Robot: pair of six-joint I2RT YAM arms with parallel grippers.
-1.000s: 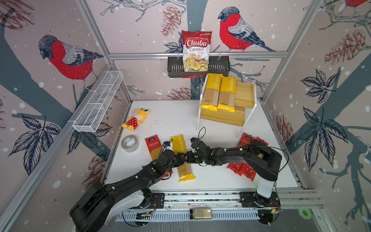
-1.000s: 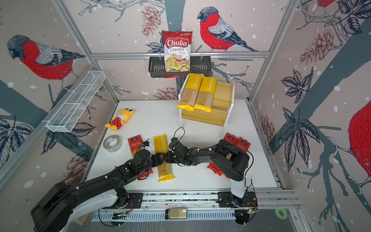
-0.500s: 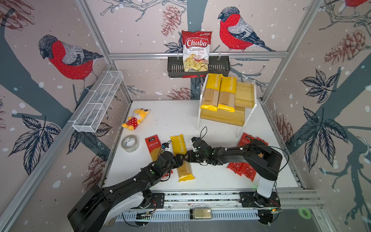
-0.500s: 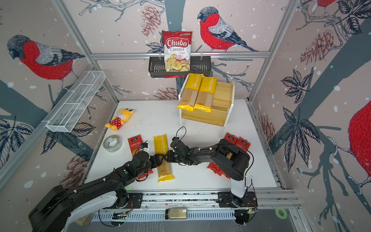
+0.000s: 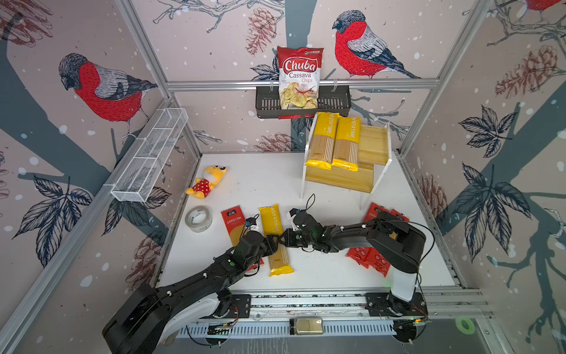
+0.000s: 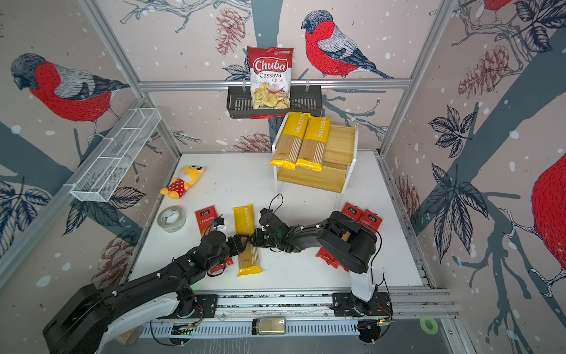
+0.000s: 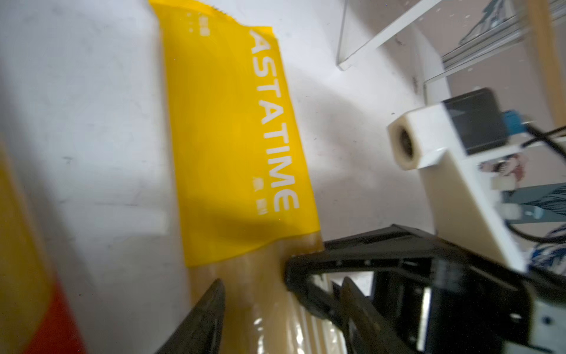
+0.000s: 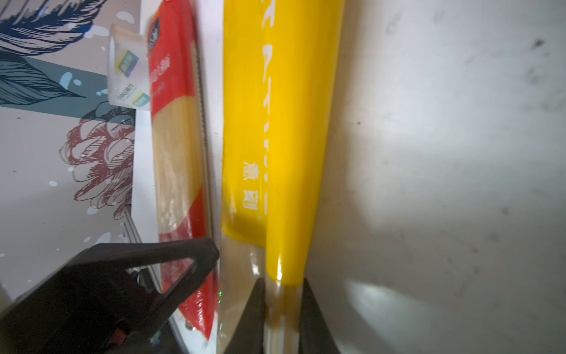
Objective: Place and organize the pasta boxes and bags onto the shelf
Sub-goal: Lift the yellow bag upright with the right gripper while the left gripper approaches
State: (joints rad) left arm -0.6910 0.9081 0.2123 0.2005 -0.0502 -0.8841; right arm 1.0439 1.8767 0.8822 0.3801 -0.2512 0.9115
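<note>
though it gaped before, right pincer (image 8: pixel 283 283) seemingly pinches yellow packet (image 8: pixel 275 122)

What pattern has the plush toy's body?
Red with white dots; plush toy shows best in a top view.

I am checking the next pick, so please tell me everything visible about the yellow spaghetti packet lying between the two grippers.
The long, flat yellow spaghetti packet lies on the white table, beside a red-ended spaghetti packet. Glossy yellow film covers both ends, one printed "ASTATIME"; a clear window shows pale strands. The left gripper straddles the window with jaws apart; the right gripper pinches one long edge.
</note>
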